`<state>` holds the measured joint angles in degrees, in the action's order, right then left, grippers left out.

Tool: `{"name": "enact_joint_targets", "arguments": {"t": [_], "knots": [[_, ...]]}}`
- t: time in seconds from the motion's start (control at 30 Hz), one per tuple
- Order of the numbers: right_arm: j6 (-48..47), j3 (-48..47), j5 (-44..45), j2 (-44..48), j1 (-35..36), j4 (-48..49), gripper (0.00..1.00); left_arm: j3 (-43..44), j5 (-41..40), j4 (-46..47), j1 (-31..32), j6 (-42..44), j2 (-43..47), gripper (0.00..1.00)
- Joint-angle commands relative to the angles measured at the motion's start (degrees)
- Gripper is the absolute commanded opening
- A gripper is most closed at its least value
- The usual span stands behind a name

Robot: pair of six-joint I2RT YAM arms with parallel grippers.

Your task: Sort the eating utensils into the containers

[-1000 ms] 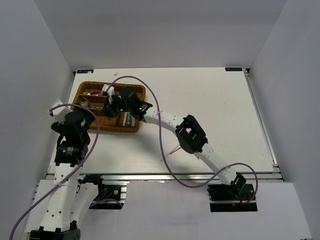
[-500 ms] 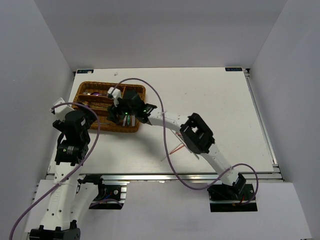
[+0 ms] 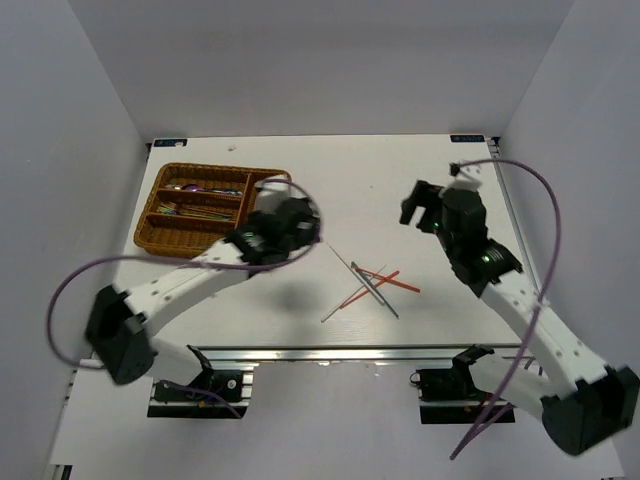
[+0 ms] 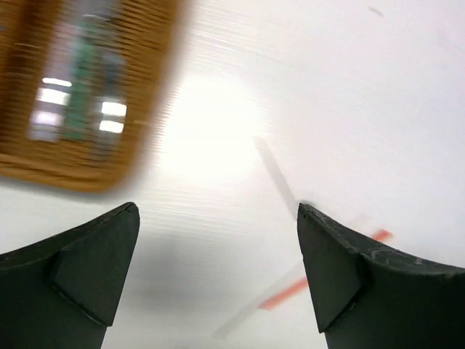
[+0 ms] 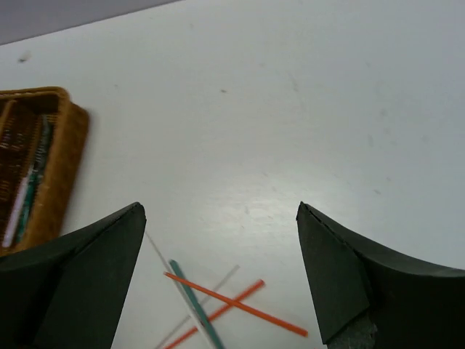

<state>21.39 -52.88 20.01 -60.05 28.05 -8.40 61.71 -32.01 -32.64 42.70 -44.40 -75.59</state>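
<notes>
Chopsticks (image 3: 372, 283) — orange, grey, teal — lie crossed on the white surface (image 3: 400, 180), apart from the wicker tray (image 3: 200, 168). Left pincer (image 4: 218, 247), right pincer (image 5: 218, 240): both spread wide, gripping nothing.

You can reach the chopsticks (image 3: 372, 283) from the far side over bare table (image 3: 380, 180) — but the left arm (image 3: 190, 278) lies across the near-right corner of the tray (image 3: 147, 205), blocking entry there.
</notes>
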Motion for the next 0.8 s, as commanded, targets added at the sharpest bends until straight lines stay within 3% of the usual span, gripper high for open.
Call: {"name": "enact_joint_targets", "arguments": {"t": [0.0,0.17,0.37,0.4,0.5,0.77], "knots": [[1.74,4.36,7.50,6.59,-3.25,-10.92,0.89,10.51,-14.11,-6.61,11.16,-13.67,-11.04,0.98],[-0.21,3.93,8.46,13.02,-8.62,-18.39,0.89,24.81,-13.25,-4.27,20.14,-18.78,-25.98,0.98],[2.17,4.63,7.86,18.12,-10.74,-20.42,0.89,39.35,-14.66,-11.38,24.10,-30.37,-40.76,0.97],[2.08,4.80,7.68,18.65,-10.91,-19.64,0.89,42.32,-16.05,-14.44,24.27,-34.13,-43.12,0.91],[1.73,4.81,5.05,19.01,-10.91,-19.46,0.90,44.98,-18.17,-18.50,24.54,-37.33,-45.60,0.84],[0.67,5.86,2.84,18.74,-10.91,-19.02,0.89,49.20,-20.81,-21.76,25.15,-41.47,-50.35,0.79]]}}
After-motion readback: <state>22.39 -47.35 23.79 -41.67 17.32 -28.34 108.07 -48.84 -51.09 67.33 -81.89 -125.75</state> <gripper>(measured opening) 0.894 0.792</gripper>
